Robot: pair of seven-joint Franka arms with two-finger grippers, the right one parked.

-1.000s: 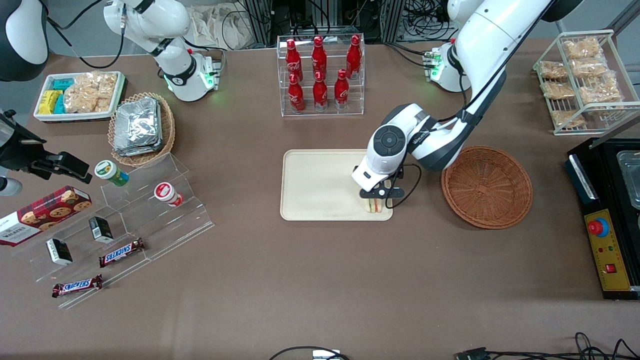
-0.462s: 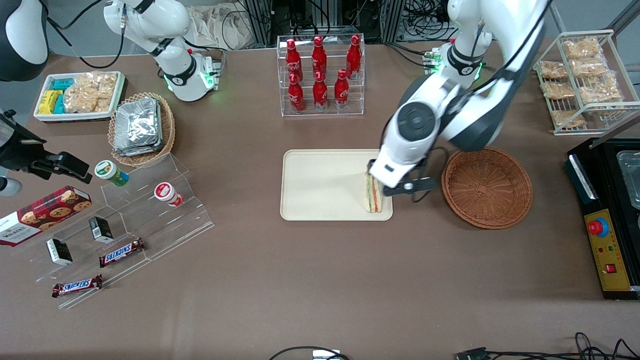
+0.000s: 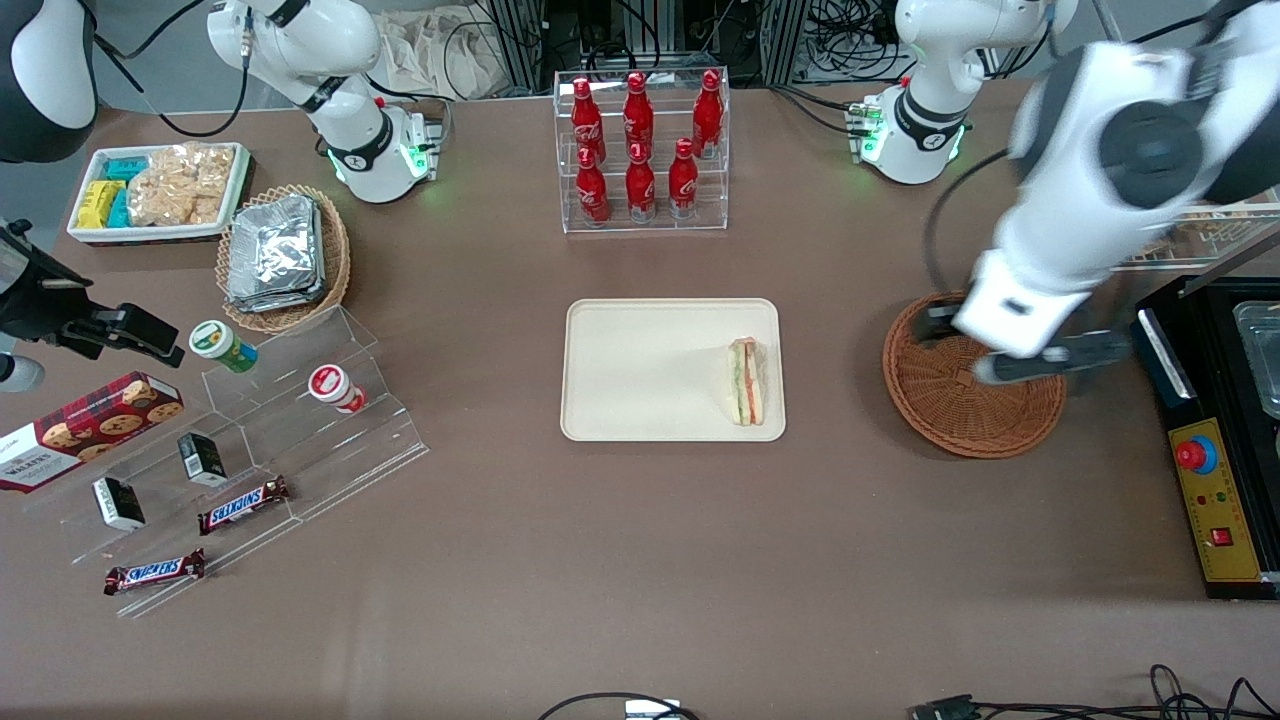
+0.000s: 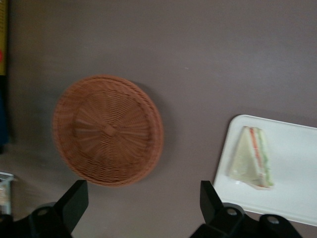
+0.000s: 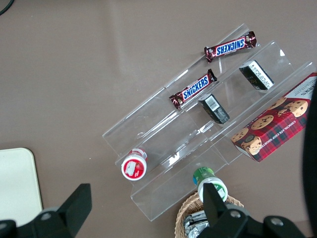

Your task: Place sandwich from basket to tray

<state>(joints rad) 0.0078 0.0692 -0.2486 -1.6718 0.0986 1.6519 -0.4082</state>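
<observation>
The sandwich (image 3: pixel 746 382), a pale wedge with green and red-orange layers, lies on the cream tray (image 3: pixel 640 370), near the tray's edge that faces the basket. It also shows in the left wrist view as the sandwich (image 4: pixel 252 158) on the tray (image 4: pixel 292 173). The brown wicker basket (image 3: pixel 960 420) stands beside the tray toward the working arm's end, with nothing in it; the basket (image 4: pixel 108 130) is seen from above. My gripper (image 3: pixel 1005 350) hangs high over the basket, well away from the sandwich. In the wrist view the gripper (image 4: pixel 143 203) is open, with only bare table between its fingers.
A clear rack of red bottles (image 3: pixel 640 150) stands farther from the camera than the tray. A wire rack of snack packs (image 3: pixel 1170 150) and a black control box (image 3: pixel 1220 500) sit at the working arm's end. Acrylic steps with candy (image 3: pixel 250 430) lie toward the parked arm's end.
My gripper rose from above the sandwich on the tray and swung away toward the working arm's end to above the basket. The sandwich stays on the tray.
</observation>
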